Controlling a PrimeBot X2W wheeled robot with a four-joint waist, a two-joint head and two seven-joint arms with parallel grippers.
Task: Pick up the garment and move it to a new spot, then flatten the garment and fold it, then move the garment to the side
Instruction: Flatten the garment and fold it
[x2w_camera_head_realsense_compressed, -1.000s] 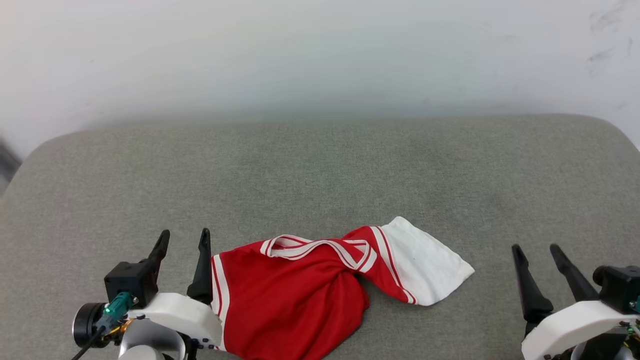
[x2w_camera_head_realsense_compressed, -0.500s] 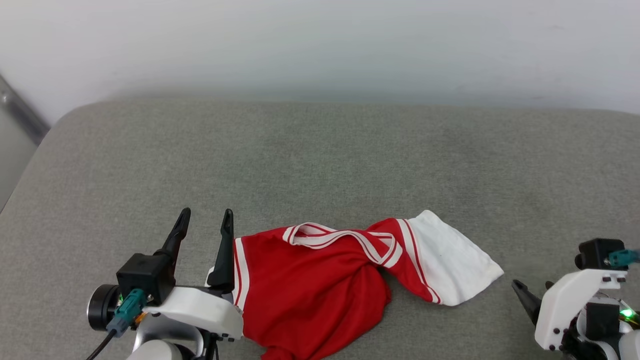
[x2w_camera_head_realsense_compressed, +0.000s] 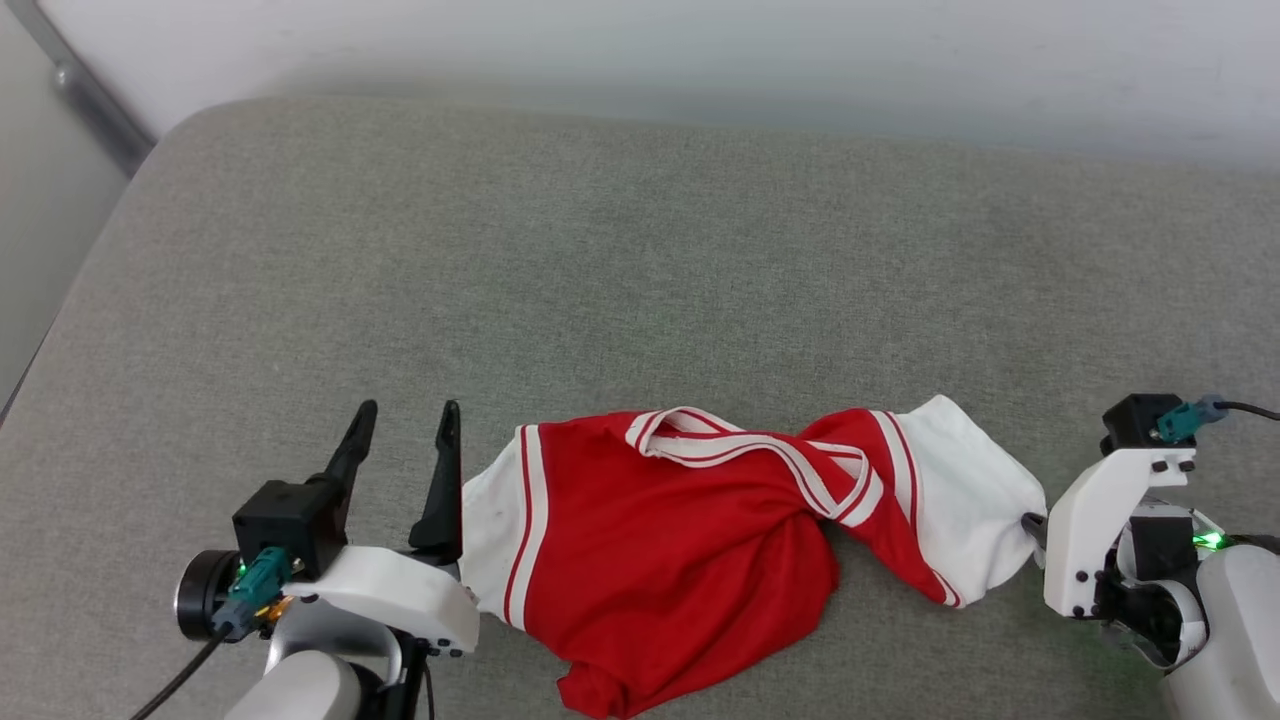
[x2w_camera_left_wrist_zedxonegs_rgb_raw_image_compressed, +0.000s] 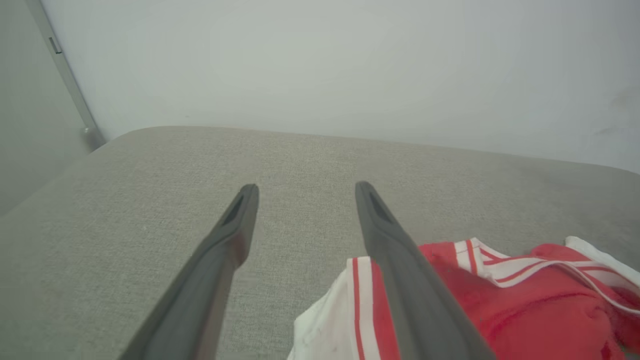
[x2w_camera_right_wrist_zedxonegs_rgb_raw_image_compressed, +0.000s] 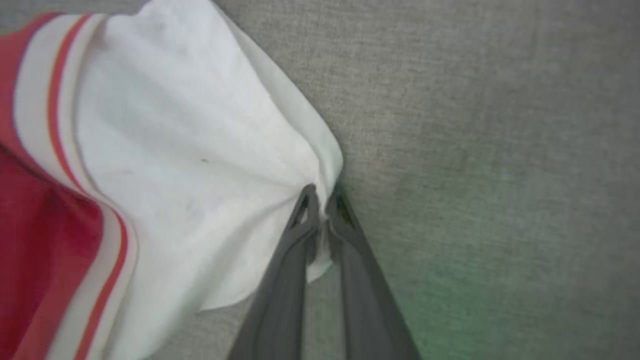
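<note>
Head view: the garment (x2w_camera_head_realsense_compressed: 680, 540) lies crumpled on the grey cushion (x2w_camera_head_realsense_compressed: 640, 250), near its front edge, between the two grippers. The left gripper (x2w_camera_head_realsense_compressed: 404, 418) is spread wide with nothing between its fingers. One finger stands just beside the garment's white sleeve (x2w_camera_head_realsense_compressed: 490, 530). The right gripper (x2w_camera_head_realsense_compressed: 1031, 523) meets the other sleeve (x2w_camera_head_realsense_compressed: 985, 520) at its edge.

Left wrist view: the fingers gape over bare cushion. The sleeve lies outside them, partly behind one finger.

Right wrist view: the fingers are pinched together on the other sleeve's white edge, with the cloth puckering toward the tips.

This looks like the pickup, half secured. The next move likely calls for the left gripper to shift sideways so the sleeve edge falls between its fingers, then close, before both lift
</note>
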